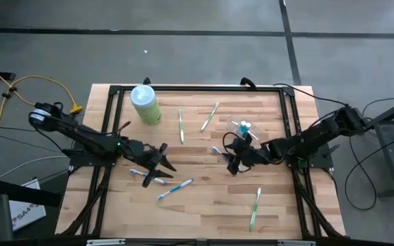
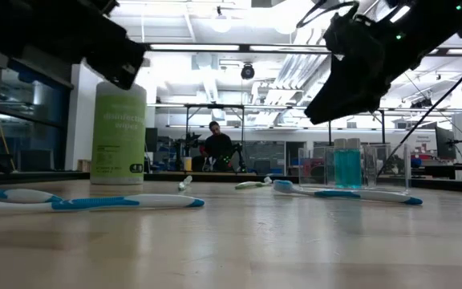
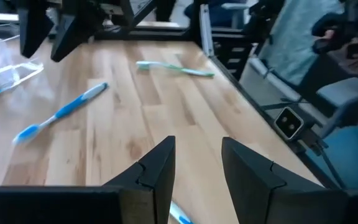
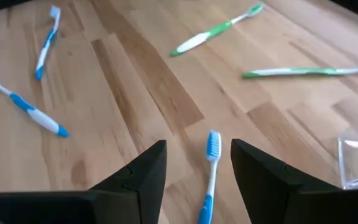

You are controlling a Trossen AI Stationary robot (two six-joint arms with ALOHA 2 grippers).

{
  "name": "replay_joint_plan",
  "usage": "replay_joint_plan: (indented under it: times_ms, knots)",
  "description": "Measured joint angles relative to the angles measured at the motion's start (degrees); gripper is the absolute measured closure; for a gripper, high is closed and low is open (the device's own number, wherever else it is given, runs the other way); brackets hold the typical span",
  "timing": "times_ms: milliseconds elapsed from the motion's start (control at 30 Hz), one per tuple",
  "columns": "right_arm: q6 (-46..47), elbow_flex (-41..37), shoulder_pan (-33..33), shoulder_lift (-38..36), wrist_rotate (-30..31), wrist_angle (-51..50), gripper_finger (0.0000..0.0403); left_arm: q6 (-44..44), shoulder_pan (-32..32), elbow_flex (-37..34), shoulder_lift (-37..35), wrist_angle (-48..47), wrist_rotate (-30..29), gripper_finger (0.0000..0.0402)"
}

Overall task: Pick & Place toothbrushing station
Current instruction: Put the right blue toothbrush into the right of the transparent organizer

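High view: we see the clear toothbrushing station (image 1: 242,128) standing on the bench (image 1: 204,205), just beyond the right gripper (image 1: 232,158).
Right gripper: we read it as open, empty, over a blue toothbrush (image 4: 210,180).
Left gripper (image 1: 157,164): open, holding nothing, near the blue brushes.
Risk: we judge the thin, slick plastic could slip or tip if nudged.
Materials: smooth plank wood; slim plastic brushes; pale-green cylindrical bottle (image 1: 146,104).
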Motion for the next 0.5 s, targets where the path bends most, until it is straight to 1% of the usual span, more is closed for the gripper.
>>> replay_joint_plan:
  times_ms: [67, 200, 333, 500]
  knots:
    - [0.6, 0.0, -1.2, 0.0, -2.3, -0.1, 0.0232, -1.6, -1.7, 0.0, -1.3, -2.0, -3.7, 0.0274]
    - [1.6, 0.0, -3.7, 0.0, -10.0, -2.6, 0.0232, -3.2, -4.6, 0.0, -2.4, -4.3, -8.5, 0.0274]
    - [-0.7, 0.0, -4.9, 0.0, -15.1, -5.6, 0.0232, -3.4, -6.5, 0.0, -2.3, -5.9, -10.1, 0.0274]
    - [-1.6, 0.0, -5.0, 0.0, -17.3, -11.0, 0.0232, -4.4, -7.1, 0.0, -2.3, -7.2, -10.4, 0.0274]
